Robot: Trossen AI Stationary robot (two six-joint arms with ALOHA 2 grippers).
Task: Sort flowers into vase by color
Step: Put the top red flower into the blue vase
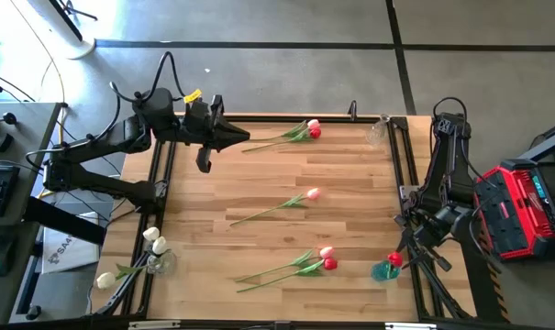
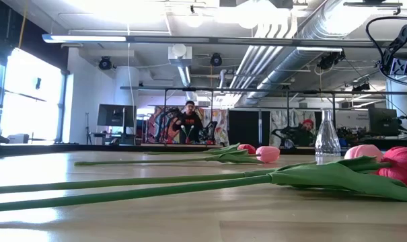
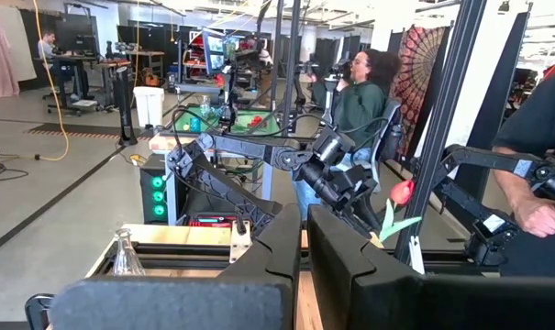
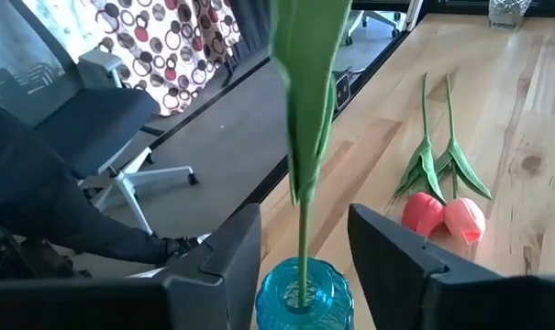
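We see the right tool (image 4: 305, 252) at the lower right edge of the worktop (image 1: 350, 174), fingers spread apart on either side of a green stem, not pinching it. That stem stands in a blue vase (image 4: 305, 291) with a red flower (image 1: 394, 259) on top, right at the worktop's edge.

The left tool (image 1: 231, 137) sits at the upper left of the worktop, fingers closed together, holding nothing.

We count five flowers lying flat: a pink and red pair (image 1: 312, 129) near the top edge, one pink (image 1: 311, 193) mid-frame, a pink and red pair (image 1: 327, 258) lower centre.

A clear vase (image 1: 160, 261) at lower left holds white flowers (image 1: 153, 240); we count three. An empty clear vase (image 1: 376, 133) stands at upper right.

The worktop's middle is wide open between the flowers.
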